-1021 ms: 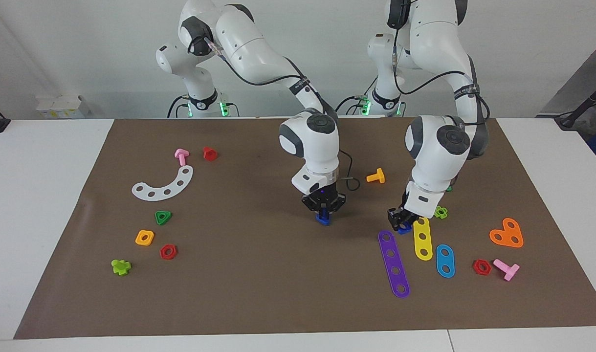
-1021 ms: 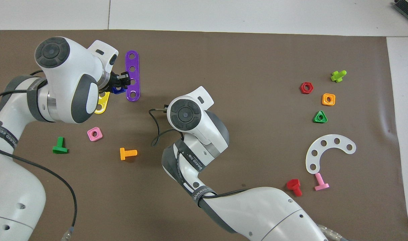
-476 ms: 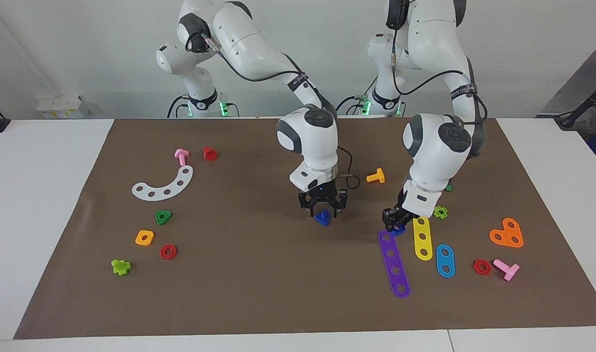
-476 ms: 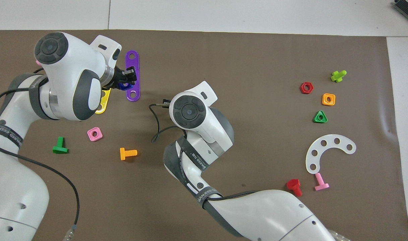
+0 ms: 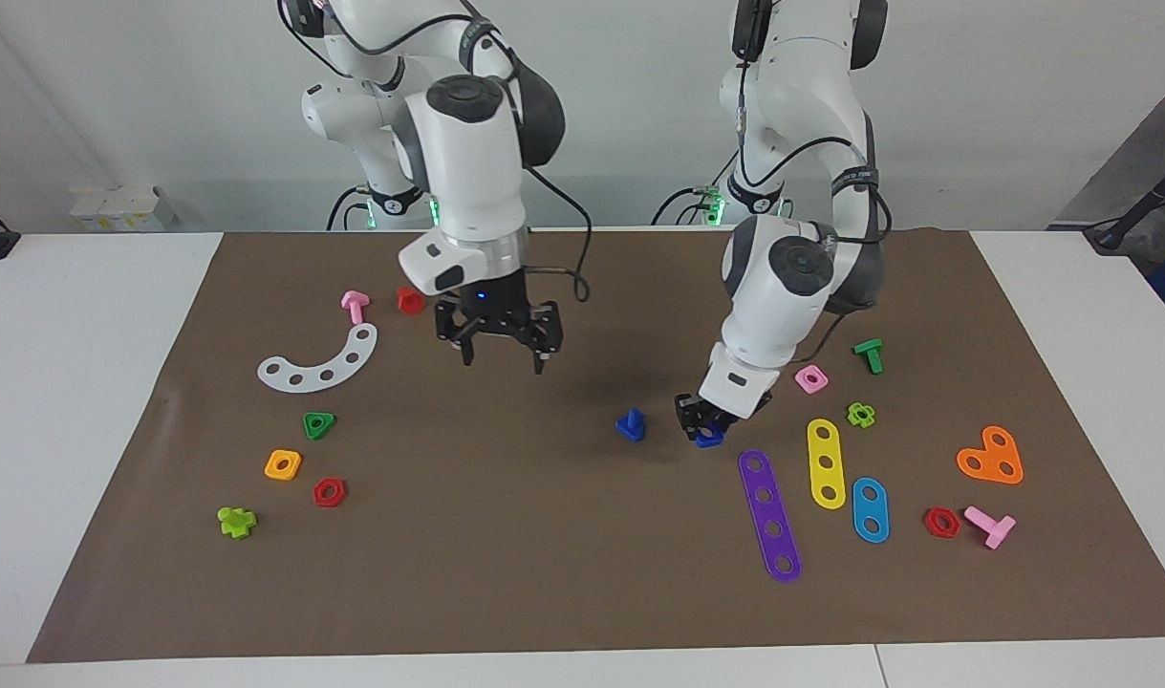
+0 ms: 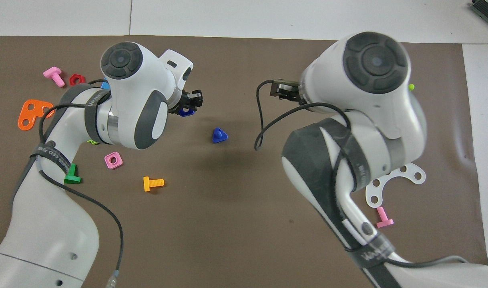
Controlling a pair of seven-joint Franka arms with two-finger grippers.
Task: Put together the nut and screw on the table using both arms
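Left gripper clamps the blue nut beside the screw; right gripper open, raised.
Risk: screw stands unheld, so the nut may tip it.

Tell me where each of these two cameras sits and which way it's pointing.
Facing view: high across the table, looking at the robots; both arms are cut off at the top, right gripper open in the air, left gripper shut on the nut low beside the screw.
Overhead view: high above the robots' end, looking steeply down; arms enter from the bottom.
Shared: the screw, the nut, the mat, half a turn apart.
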